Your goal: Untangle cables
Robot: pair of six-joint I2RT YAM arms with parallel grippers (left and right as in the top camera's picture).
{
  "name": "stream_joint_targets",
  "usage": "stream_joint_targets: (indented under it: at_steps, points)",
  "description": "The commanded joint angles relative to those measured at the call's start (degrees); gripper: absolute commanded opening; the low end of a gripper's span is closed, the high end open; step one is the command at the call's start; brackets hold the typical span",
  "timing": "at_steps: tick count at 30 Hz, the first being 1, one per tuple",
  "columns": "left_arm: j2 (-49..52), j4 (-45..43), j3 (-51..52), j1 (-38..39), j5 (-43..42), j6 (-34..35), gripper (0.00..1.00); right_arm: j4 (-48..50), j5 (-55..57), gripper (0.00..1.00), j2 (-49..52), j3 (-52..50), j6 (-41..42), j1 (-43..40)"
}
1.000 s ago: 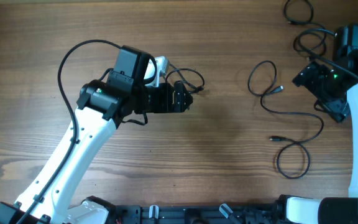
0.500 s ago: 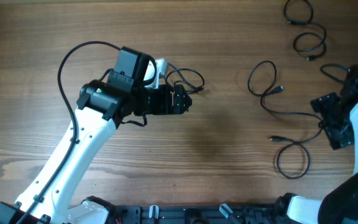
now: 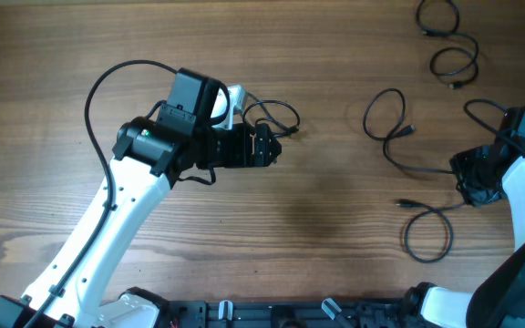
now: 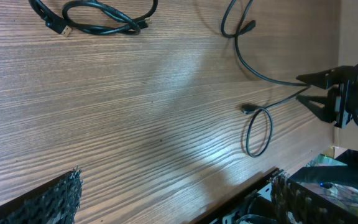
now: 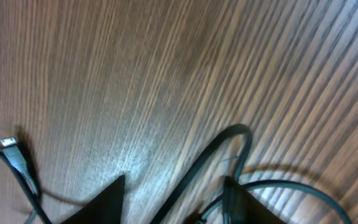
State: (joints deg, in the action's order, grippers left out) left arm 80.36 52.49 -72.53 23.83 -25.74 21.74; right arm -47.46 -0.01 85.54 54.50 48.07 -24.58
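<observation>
A long black cable snakes over the right of the wooden table, with a loop near the front. My right gripper is down over it. In the right wrist view its dark fingers stand apart with a strand of that cable running between them, a gap showing on the left side. A small looped cable lies just beyond my left gripper, which hovers wide open with nothing in it. The left wrist view also shows the long cable.
One more coiled cable lies at the far right corner. A white part of my left gripper sits beside the small looped cable. A plug end of a cable lies left of my right fingers. The robot base rail runs along the front edge.
My right arm has swung from the far right edge down and inward onto the long cable, and its jaws have narrowed around a strand. The left arm has not moved.
</observation>
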Motion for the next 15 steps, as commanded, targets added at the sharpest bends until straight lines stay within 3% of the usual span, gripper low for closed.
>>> stream_joint_targets:
  at_steps: [1,3,5,6,15]
  points:
    - [0.04,-0.24,0.2,-0.44,0.33,-0.28,1.0,1.05,-0.11,0.37,-0.2,-0.61,-0.11,-0.15]
    - [0.02,-0.24,0.22,-0.44,0.33,-0.28,1.0,2.1,-0.09,0.27,-0.2,-0.61,-0.46,-0.13]
    - [0.02,-0.13,0.2,-0.44,0.33,-0.28,1.0,4.72,-0.11,0.09,-0.2,-0.26,-4.11,-0.15]
    - [0.02,-0.09,0.2,-0.44,0.33,-0.28,1.0,5.2,-0.11,0.04,-0.22,0.09,-5.05,-0.15]
    - [0.07,-0.17,0.2,-0.44,0.33,-0.28,1.0,10.25,0.2,0.04,-0.44,18.51,-24.7,-0.15]
